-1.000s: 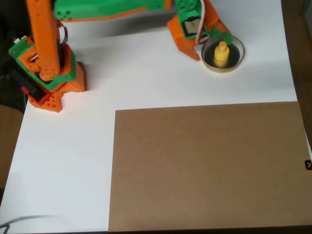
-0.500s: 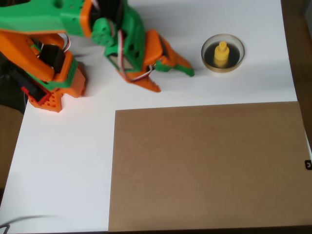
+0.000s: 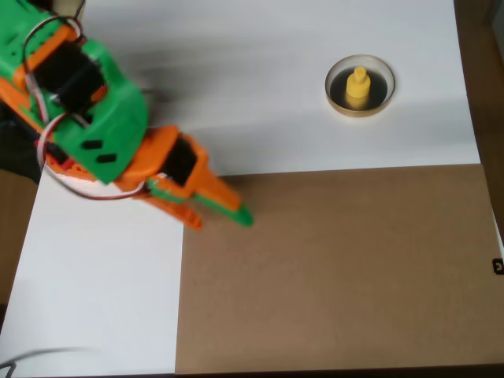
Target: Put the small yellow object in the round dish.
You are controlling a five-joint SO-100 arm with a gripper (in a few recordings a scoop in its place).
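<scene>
And the tiny bright-yellow plastic piece (image 3: 358,85), disc base with a narrower knob on top, is sitting upright inside the small shallow round dish (image 3: 336,99), pale tan rim around a glossy black floor, up near the far right corner of the white tabletop (image 3: 236,87). Judging by how things lie, the placing looks done; all that seems to be remaining is for the arm to park itself. The orange-and-green two-finger gripper (image 3: 224,214) is hanging well apart from the dish, over by the left edge, its tips pointing down and to the right across the corner of the large brown cardboard sheet (image 3: 339,268) that is covering the near right part of the white top. The fingers are lying wide apart, and nothing is showing between them, so it reads as empty and open. Beyond the table, dark floor is showing at the right edge and the left margin.
</scene>
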